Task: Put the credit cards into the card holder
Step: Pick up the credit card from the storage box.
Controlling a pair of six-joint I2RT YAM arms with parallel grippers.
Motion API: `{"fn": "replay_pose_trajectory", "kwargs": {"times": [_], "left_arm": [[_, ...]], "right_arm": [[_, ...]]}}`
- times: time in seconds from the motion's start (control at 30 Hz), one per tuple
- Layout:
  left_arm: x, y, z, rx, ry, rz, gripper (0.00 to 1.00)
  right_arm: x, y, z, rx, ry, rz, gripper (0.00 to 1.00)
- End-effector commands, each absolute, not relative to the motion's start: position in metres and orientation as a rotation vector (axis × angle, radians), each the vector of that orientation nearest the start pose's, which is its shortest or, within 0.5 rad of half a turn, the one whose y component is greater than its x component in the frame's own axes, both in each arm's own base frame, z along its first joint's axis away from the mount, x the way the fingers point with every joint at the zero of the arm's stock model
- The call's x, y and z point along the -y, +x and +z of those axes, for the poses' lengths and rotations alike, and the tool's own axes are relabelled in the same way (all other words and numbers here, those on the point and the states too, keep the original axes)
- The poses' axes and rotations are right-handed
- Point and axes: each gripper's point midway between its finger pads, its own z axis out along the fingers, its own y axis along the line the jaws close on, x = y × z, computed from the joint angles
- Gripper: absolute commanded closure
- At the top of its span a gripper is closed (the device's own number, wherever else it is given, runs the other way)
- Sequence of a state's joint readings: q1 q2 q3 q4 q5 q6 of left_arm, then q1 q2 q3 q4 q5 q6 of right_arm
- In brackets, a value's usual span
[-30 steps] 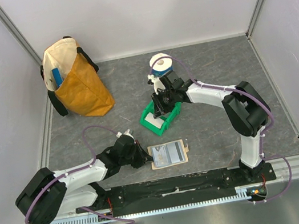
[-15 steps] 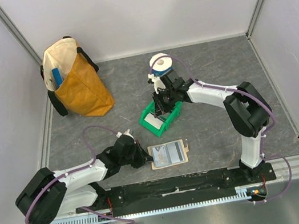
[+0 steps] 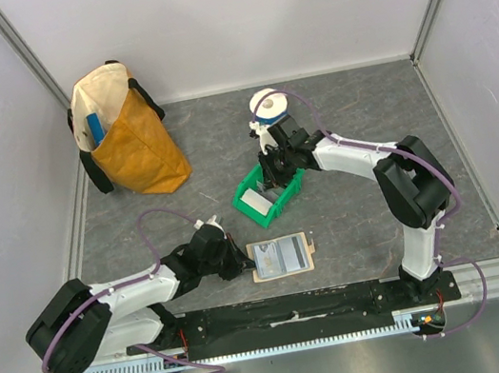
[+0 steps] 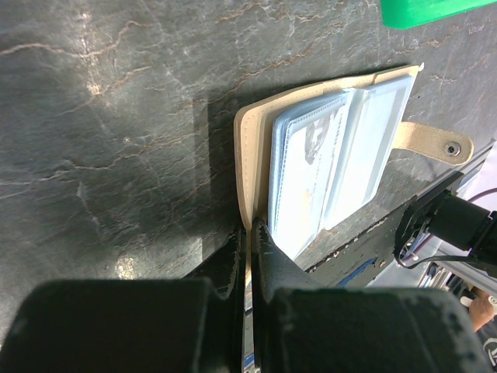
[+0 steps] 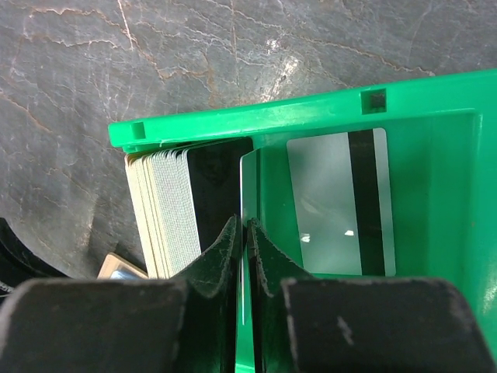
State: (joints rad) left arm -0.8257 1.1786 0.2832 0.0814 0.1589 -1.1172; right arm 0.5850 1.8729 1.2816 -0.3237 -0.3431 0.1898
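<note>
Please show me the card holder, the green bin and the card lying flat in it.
card holder [image 4: 250,155], left wrist view, tan cover.
green bin [image 5: 256,123], right wrist view, top rim.
flat card [image 5: 318,202], right wrist view, pale face.

The right pincer [image 5: 241,225] hides the lower ends of the stacked credit cards [image 5: 167,206]. The green bin [image 5: 256,124] is cut off at the right edge. Print inside the card holder [image 4: 248,155] is too blurred to read.

- Two grippers: left gripper [image 4: 248,233], right gripper [image 5: 242,225].
- One card holder [image 3: 282,258], at 6 o'clock.
- One green bin [image 5: 272,120], near centre.
- One yellow bag [image 3: 131,144], at 10 o'clock.
- One white-and-blue round object [image 3: 266,106], at 12 o'clock.
- Credit cards [image 5: 338,202]: one lying flat, plus one stack too tight to count.
</note>
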Motion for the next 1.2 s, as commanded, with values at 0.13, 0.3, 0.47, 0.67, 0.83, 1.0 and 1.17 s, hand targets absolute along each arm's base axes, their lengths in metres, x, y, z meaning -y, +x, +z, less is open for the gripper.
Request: {"fn": "replay_pose_trajectory", "kwargs": {"times": [0.13, 0.3, 0.47, 0.67, 0.83, 1.0, 1.17], "left_arm": [[0.242, 0.139, 0.012, -2.663, -0.284, -0.956, 0.98], [0.242, 0.139, 0.013, -2.66, -0.285, -0.96, 0.98], [0.242, 0.139, 0.014, -2.655, -0.289, -0.963, 0.98], [0.242, 0.14, 0.017, -2.647, -0.286, -0.969, 0.98], [0.24, 0.139, 0.019, -2.638, -0.286, -0.971, 0.98], [0.24, 0.139, 0.02, -2.634, -0.283, -0.976, 0.98], [0.241, 0.139, 0.024, -2.626, -0.282, -0.993, 0.98]], "right_arm": [[-0.296, 0.332, 0.053, -2.507, -0.706, 0.637, 0.82], [-0.295, 0.333, 0.048, -2.515, -0.717, 0.583, 0.82], [-0.297, 0.34, 0.064, -2.47, -0.708, 0.573, 0.97], [-0.296, 0.357, 0.116, -2.338, -0.673, 0.532, 1.0], [-0.288, 0.357, 0.153, -2.266, -0.632, 0.512, 1.0], [-0.28, 0.338, 0.169, -2.258, -0.5, 0.566, 1.0], [-0.289, 0.291, 0.173, -2.165, -0.286, 0.631, 1.0]]}}
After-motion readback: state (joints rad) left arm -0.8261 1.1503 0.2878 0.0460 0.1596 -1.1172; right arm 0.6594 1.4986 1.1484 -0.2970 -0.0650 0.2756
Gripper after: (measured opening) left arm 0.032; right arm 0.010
